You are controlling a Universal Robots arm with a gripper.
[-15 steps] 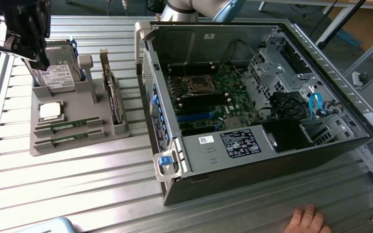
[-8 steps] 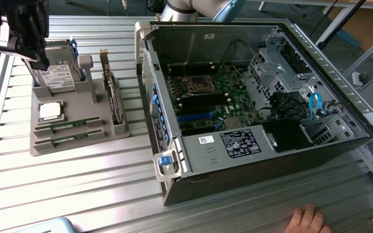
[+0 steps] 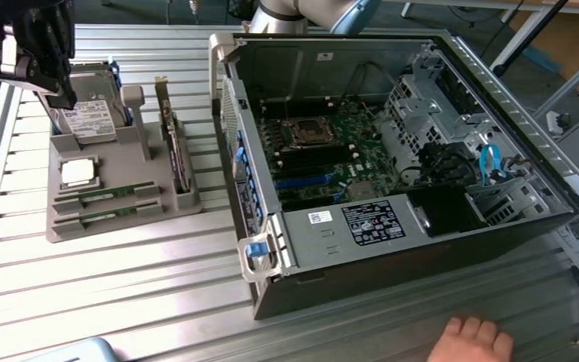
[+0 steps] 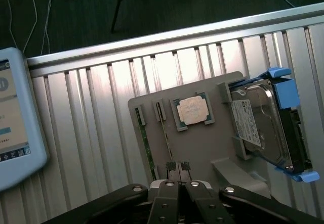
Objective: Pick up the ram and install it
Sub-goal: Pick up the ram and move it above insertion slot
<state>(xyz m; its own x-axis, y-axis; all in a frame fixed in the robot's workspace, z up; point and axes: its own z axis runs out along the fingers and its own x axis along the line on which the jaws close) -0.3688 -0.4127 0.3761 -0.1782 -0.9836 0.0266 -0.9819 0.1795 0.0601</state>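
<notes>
Ribbed alu table point(image 3: 118, 302) carries a grey parts holder point(image 3: 108, 234) at the exterior view's left and an open PC case point(image 3: 320, 283) at centre. The gripper point(image 3: 63, 96) hangs above the holder's hard drive point(image 3: 93, 117) end, fingers pressed together, holding nothing. The ram point(image 3: 106, 197) sits edge-up in a holder slot, beside a 2nd stick point(image 3: 103, 217), near the CPU point(image 3: 78, 172).

I judge the step as approach to pick. Recommended:
- Centre over the ram.
- Set jaws across its thin faces.
- Spread fingers before descent.
- Descend straight, clear of the 2nd stick.
</notes>
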